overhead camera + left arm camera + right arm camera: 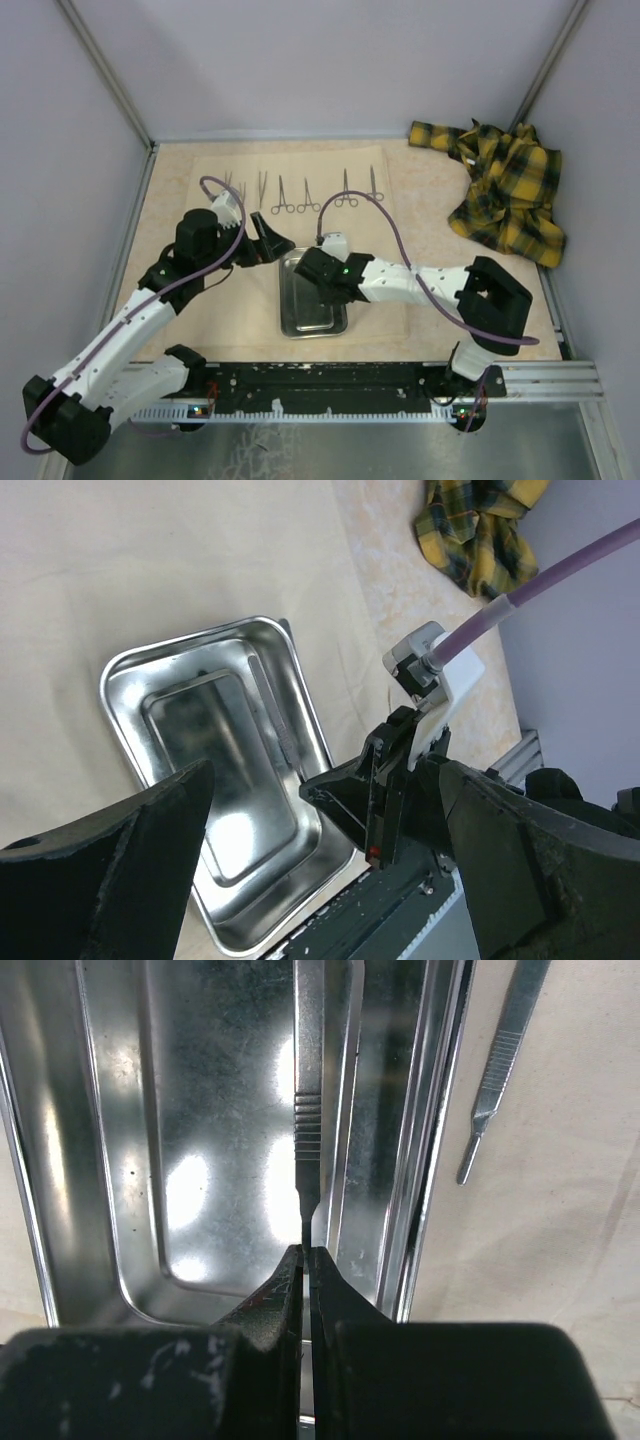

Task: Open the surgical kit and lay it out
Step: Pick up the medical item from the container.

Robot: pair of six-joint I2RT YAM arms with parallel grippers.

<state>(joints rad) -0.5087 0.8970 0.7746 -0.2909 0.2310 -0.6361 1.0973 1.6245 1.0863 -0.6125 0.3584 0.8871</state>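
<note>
The pale beige cloth wrap [240, 300] lies spread flat on the table. The steel tray [300, 318] sits on it at the near middle. Several forceps and clamps [283, 198] lie in a row along the cloth's far edge. My right gripper [312, 272] is over the tray. In the right wrist view it [305, 1252] is shut on the thin tip of a flat metal handle [308, 1110] lying inside the tray [430, 1160]. My left gripper [265, 240] hangs open and empty just beyond the tray's far left corner. Its view shows the tray [120, 670].
A second thin metal handle [500, 1060] lies on the cloth beside the tray. The yellow-and-black plaid cloth [505, 185] is bunched at the far right. Metal rails and grey walls border the table. The arms' base rail [330, 385] runs along the near edge.
</note>
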